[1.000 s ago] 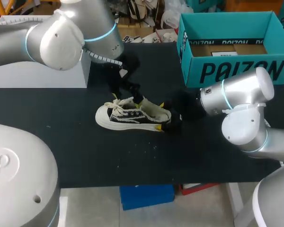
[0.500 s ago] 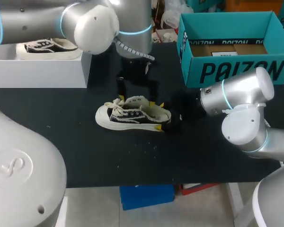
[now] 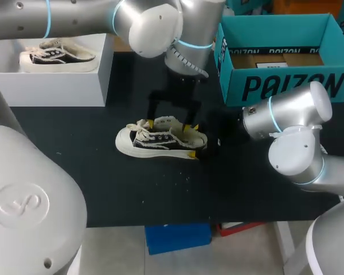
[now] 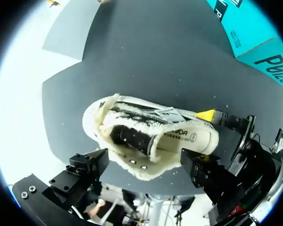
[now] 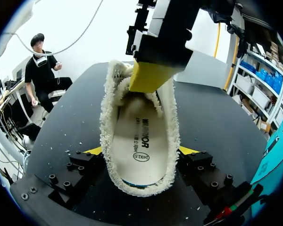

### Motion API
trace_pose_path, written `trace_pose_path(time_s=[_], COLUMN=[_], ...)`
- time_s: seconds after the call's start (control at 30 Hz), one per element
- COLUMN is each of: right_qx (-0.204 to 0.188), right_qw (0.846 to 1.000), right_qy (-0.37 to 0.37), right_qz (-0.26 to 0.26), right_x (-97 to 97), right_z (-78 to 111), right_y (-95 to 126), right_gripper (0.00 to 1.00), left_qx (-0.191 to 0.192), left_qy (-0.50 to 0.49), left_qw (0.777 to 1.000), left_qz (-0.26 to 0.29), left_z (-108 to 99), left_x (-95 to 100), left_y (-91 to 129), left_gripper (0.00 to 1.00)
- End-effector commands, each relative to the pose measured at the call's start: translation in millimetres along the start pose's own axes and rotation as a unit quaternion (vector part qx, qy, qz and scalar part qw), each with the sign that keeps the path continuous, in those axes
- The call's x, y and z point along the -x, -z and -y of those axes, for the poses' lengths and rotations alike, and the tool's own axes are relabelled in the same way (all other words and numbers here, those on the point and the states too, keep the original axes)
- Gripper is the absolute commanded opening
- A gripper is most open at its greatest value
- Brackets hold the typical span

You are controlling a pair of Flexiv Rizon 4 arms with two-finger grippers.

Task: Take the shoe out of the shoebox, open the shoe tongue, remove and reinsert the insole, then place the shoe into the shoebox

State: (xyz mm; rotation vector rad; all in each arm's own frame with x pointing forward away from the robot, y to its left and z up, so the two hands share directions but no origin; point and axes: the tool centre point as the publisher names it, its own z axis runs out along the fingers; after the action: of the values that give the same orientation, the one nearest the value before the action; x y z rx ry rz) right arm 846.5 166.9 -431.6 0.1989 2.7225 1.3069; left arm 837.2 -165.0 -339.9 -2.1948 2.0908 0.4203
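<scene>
Right claw [image 5: 140, 151] is clamped on the shoe [image 3: 160, 140] heel, left claw [image 3: 168, 125] hangs spread above, so we reckon opening the tongue comes next.

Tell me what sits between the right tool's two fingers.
The heel end of the shoe fills the gap of the right tool, and both fingers touch its sides. The right wrist view shows this most clearly.

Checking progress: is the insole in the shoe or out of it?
In: right wrist view shows the insole lying flat inside the shoe.
</scene>
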Motion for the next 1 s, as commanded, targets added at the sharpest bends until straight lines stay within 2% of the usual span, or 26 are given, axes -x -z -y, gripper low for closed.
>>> trace_pose_path(time_s=[0.03, 0.2, 0.9, 0.97, 1.0], right_qx=[-0.001, -0.001, -0.001, -0.001, -0.001], right_qw=[1.000, 1.000, 1.000, 1.000, 1.000], right_qy=[-0.001, -0.001, -0.001, -0.001, -0.001], right_qz=[0.001, 0.001, 0.001, 0.001, 0.001], right_x=[0.8, 0.8, 0.8, 0.8, 0.8], right_z=[1.3, 1.3, 1.3, 1.3, 1.3], right_y=[-5, -5, -5, -5, -5], right_gripper=[0.00, 0.00, 0.00, 0.00, 0.00], left_qx=[-0.040, -0.058, -0.079, -0.079, -0.079], left_qy=[0.003, -0.015, -0.036, -0.037, -0.038], left_qw=[0.995, 0.993, 0.992, 0.992, 0.992], left_qz=[0.091, 0.106, 0.095, 0.094, 0.094], left_z=[-8, -9, -7, -6, -5], left_x=[-6.3, -5.3, 9.9, 11.7, 12.6], left_y=[-1, -4, -19, -21, -22], left_gripper=[1.00, 1.00, 1.00, 0.90, 0.91])
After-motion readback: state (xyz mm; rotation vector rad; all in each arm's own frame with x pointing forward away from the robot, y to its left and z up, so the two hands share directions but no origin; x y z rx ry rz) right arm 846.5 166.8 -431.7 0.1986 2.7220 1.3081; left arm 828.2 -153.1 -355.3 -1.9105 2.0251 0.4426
